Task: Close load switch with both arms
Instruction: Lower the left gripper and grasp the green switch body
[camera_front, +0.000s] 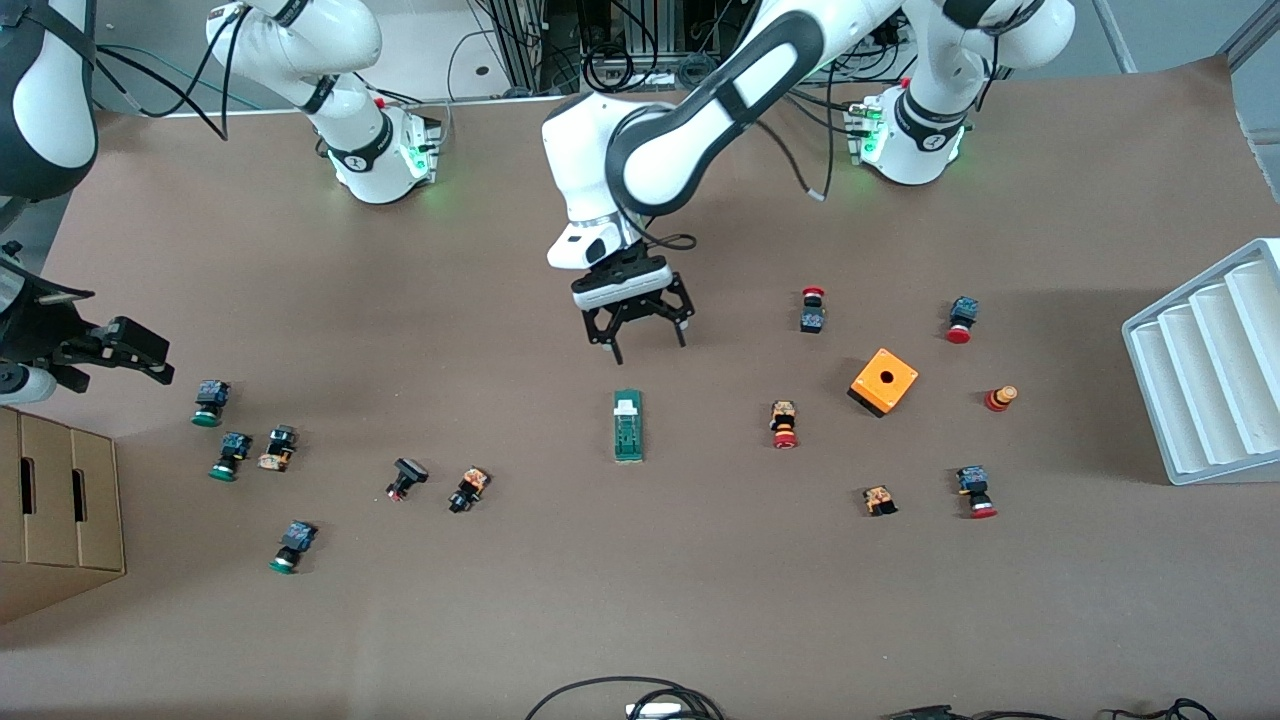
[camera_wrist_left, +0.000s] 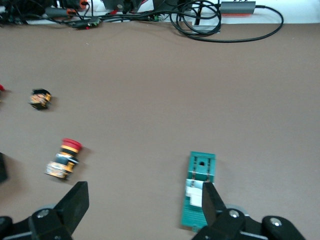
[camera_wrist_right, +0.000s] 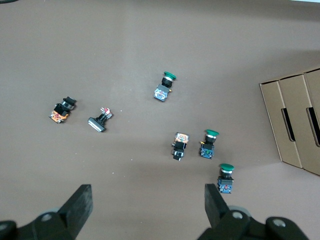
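The load switch (camera_front: 628, 425) is a narrow dark-green block lying flat mid-table, with its white tab at the end toward the robots' bases. My left gripper (camera_front: 638, 335) hangs open and empty over the table just off that tab end. In the left wrist view one finger (camera_wrist_left: 210, 202) overlaps the edge of the switch (camera_wrist_left: 201, 185), while the gripper's middle (camera_wrist_left: 145, 210) is over bare table beside it. My right gripper (camera_front: 135, 355) is open and empty over the right arm's end of the table, close to green-capped push buttons (camera_wrist_right: 225, 178); its middle (camera_wrist_right: 147, 210) is over bare table.
An orange box (camera_front: 884, 381) with a hole and several red-capped buttons (camera_front: 784, 425) lie toward the left arm's end, beside a white ridged tray (camera_front: 1210, 370). A cardboard box (camera_front: 55, 510) stands at the right arm's end near green-capped buttons (camera_front: 210, 402). Cables (camera_front: 640, 700) lie at the near edge.
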